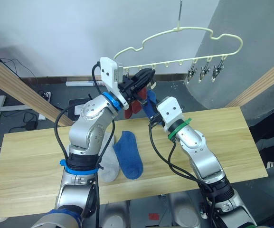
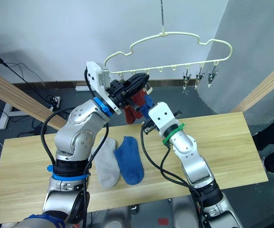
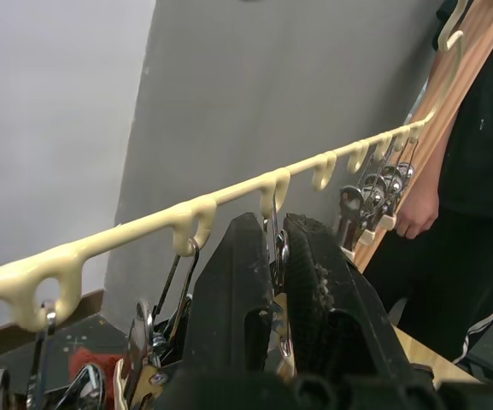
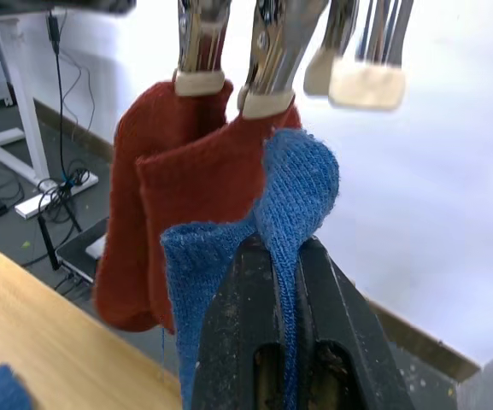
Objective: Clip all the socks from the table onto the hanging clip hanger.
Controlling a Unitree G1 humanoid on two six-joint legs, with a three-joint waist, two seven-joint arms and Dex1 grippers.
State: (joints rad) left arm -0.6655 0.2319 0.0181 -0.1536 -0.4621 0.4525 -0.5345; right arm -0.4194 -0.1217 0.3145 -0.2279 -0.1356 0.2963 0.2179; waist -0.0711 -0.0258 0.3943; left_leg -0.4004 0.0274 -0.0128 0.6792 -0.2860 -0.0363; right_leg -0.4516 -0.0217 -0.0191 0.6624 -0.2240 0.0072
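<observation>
The pale clip hanger (image 1: 184, 29) hangs above the table's (image 1: 222, 137) far edge. Two red socks (image 4: 186, 171) dangle side by side from its silver clips (image 4: 267, 51). My left gripper (image 1: 144, 78) is raised to the bar (image 3: 229, 198) and shut on a clip (image 3: 276, 248) next to the red socks. My right gripper (image 4: 276, 248) is shut on a blue sock (image 4: 293, 184), holding its edge up just below the free clips. A grey sock (image 1: 109, 164) and a second blue sock (image 1: 128, 154) lie side by side on the table. Three empty clips (image 1: 204, 72) hang at the bar's right end.
Slanted wooden poles (image 1: 18, 88) (image 1: 265, 85) flank the table on both sides. A person in black (image 3: 477, 171) stands beyond the hanger's right end, one hand (image 3: 417, 213) near the pole. Cables and a power strip (image 1: 44, 95) lie on the floor behind.
</observation>
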